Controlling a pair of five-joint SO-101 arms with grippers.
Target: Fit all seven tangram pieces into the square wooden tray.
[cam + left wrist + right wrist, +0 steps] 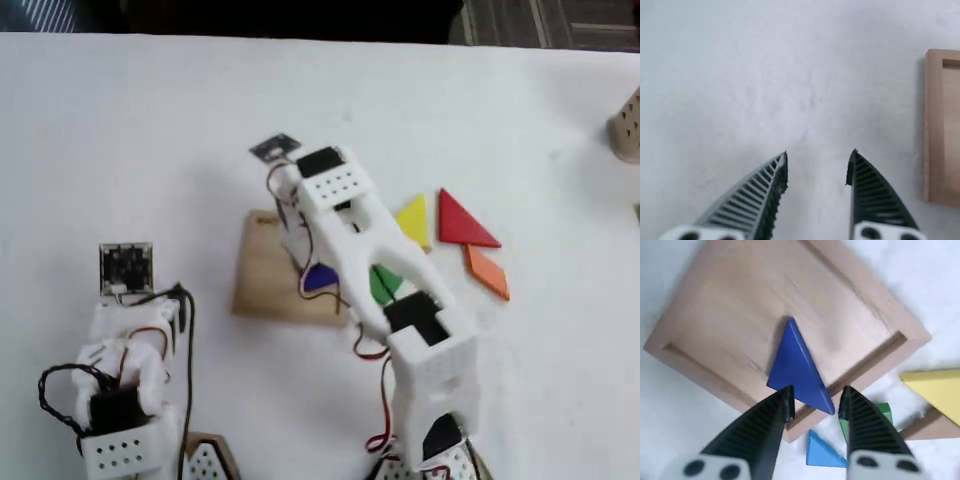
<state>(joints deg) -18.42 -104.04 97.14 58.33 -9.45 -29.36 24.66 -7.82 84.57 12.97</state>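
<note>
The square wooden tray (262,272) (740,305) lies mid-table. A dark blue triangle (796,367) (320,277) sits in it, one corner up on the right rim. My right gripper (816,394) hovers open just above that corner, touching nothing. Outside the tray lie a light blue triangle (822,450), a green piece (383,283) (883,412), a yellow triangle (413,218) (935,387), a red triangle (462,222) and an orange piece (487,270). My left gripper (819,152) is open over bare table, the tray's side (940,125) off to one side.
The right arm (370,240) reaches across the tray and covers part of it. The left arm (125,340) stays at the front left. A perforated tan object (627,125) stands at the far right edge. A brown piece (935,425) lies by the yellow triangle.
</note>
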